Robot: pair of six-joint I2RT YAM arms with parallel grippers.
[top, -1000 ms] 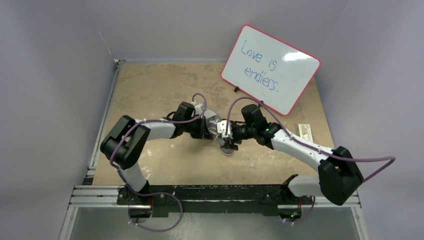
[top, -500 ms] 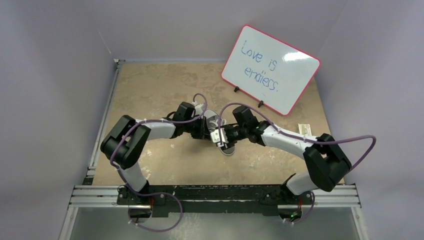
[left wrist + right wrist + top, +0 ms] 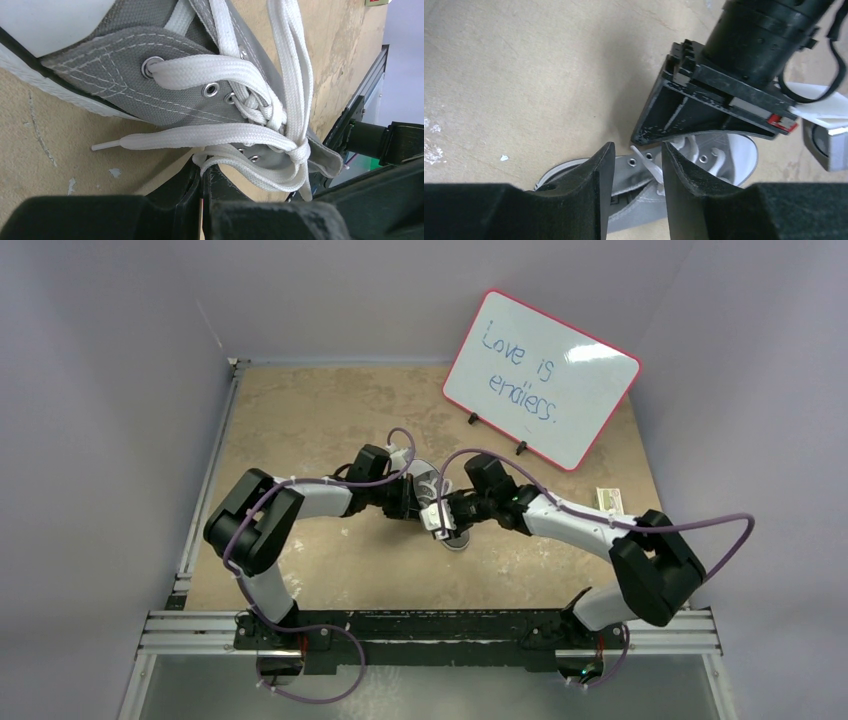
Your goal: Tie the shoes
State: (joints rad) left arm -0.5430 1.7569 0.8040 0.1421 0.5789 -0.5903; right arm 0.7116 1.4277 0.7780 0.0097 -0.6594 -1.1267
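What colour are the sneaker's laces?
The laces are white; left wrist view shows them best.

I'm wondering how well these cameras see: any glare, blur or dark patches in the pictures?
Top view: even light, one glare patch on the whiteboard, writing readable. Left wrist view: laces crisp, the left end effector a dark, blurry mass. Right wrist view: black fingers up front lose all detail and hide much of the shoe.

Soft, even light from overhead, with a bright glare patch on the whiteboard (image 3: 592, 352). Shadows on the table (image 3: 300, 410) are faint. Close up, the laces (image 3: 225, 135) look sharp.
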